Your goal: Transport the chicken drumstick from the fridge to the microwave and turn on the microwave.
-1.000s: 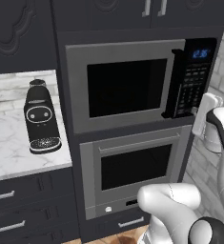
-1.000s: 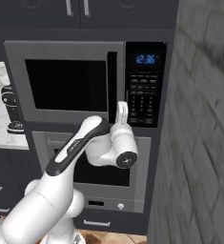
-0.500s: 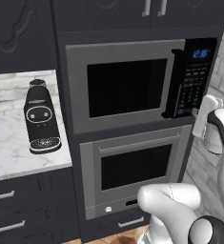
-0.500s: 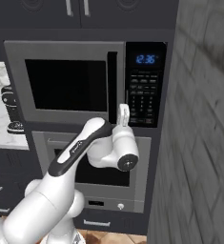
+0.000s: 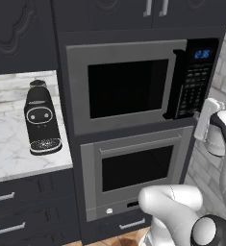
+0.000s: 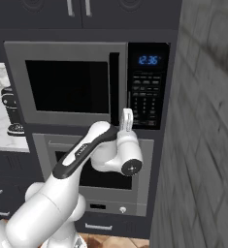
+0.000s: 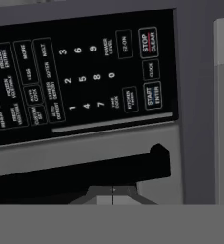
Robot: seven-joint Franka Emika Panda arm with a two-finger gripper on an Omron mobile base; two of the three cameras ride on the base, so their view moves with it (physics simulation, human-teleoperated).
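The microwave [image 5: 126,86] [image 6: 67,85] is built in above an oven, with its door closed and its blue display lit. Its black keypad [image 5: 191,86] [image 6: 147,99] [image 7: 85,71] looms large and rolled sideways in the hand view, the START/ENTER key [image 7: 153,95] at the right. My gripper [image 5: 204,115] [image 6: 127,115] [image 7: 112,196] is shut with nothing in it. It points at the keypad's lower edge, just in front of it. The chicken drumstick is hidden and the fridge is out of view.
A grey oven [image 5: 133,168] [image 6: 101,179] sits below the microwave. A black coffee machine [image 5: 40,117] [image 6: 11,114] stands on the marble counter [image 5: 8,149] to the left. A grey brick wall [image 6: 207,145] runs close along the right. Dark cabinets are above.
The shut gripper has edged slightly right, closer to the keypad. Nothing else has moved.
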